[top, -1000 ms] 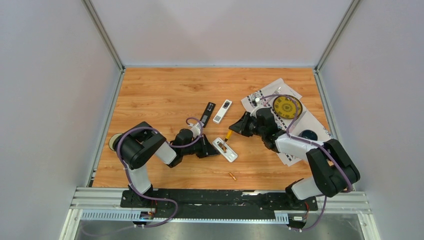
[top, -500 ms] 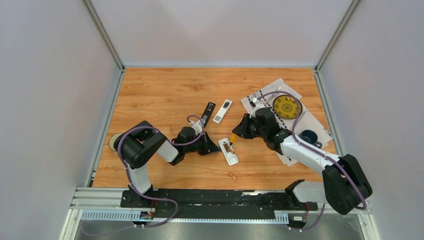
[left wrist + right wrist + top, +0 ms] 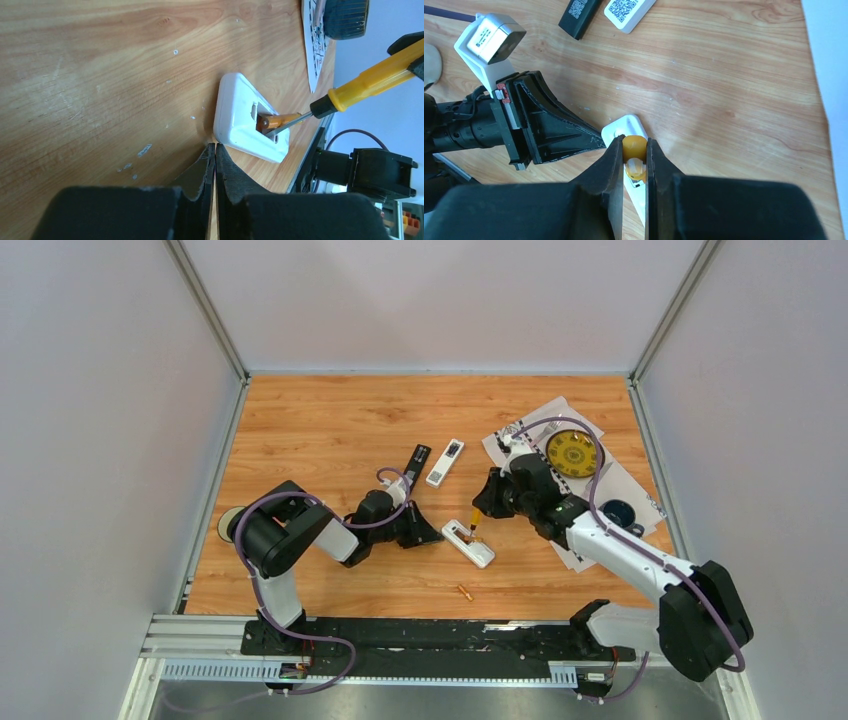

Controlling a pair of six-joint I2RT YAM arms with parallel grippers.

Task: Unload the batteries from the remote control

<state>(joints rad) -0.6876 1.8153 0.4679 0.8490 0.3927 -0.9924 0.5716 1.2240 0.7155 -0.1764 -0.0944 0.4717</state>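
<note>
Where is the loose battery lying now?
In the top view, the loose battery lies on the table, just nearer the front edge than the white remote.

Glossy white plastic remote [image 3: 231,111], wood-grain table [image 3: 100,75]

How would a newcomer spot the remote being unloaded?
On the wooden table, look between the left gripper and the right gripper. The remote there is white, its battery bay open and a yellow-handled screwdriver poking in; the black remote and other white remote lie farther back.

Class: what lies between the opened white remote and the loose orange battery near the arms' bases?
Only bare tabletop separates remote and battery, as the top view shows.
</note>
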